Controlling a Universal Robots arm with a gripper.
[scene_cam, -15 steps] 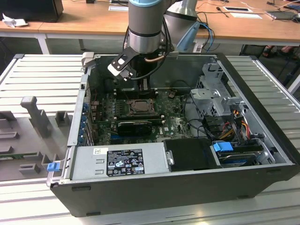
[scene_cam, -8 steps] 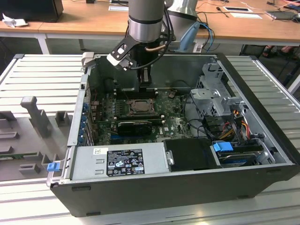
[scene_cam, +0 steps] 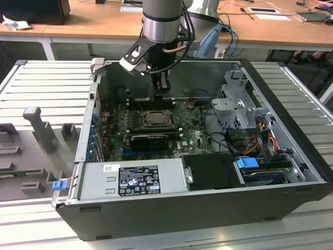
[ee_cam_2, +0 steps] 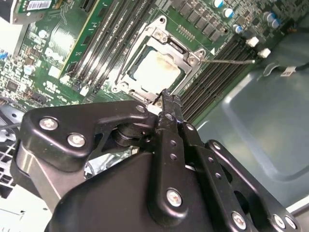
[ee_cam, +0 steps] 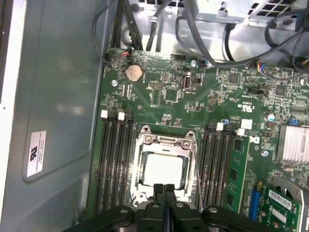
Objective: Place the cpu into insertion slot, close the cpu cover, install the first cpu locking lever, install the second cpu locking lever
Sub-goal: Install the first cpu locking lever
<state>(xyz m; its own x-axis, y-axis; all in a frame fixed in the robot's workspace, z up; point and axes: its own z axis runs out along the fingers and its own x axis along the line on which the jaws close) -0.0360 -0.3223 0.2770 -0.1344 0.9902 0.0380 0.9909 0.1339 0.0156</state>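
The cpu (ee_cam: 163,170) (ee_cam_2: 155,71) lies flat in the insertion slot (scene_cam: 155,119) on the green board, its pale top showing through the window of the cpu cover (ee_cam: 165,141) (ee_cam_2: 189,57), which lies down over it. A thin wire locking lever (ee_cam_2: 231,61) (ee_cam: 198,174) sticks out beside the socket. My gripper (scene_cam: 161,96) (ee_cam_2: 166,96) (ee_cam: 164,187) hangs just above the socket's edge, its fingers pressed together with nothing seen between them. Whether the tips touch the socket cannot be told.
Black memory slots (ee_cam: 115,159) flank the socket on both sides. In the exterior view a long black graphics card (scene_cam: 150,139) lies in front of the socket, a power supply (scene_cam: 130,179) nearer still, and a drive cage (scene_cam: 242,104) with cables at the right. Case walls (scene_cam: 88,130) enclose everything.
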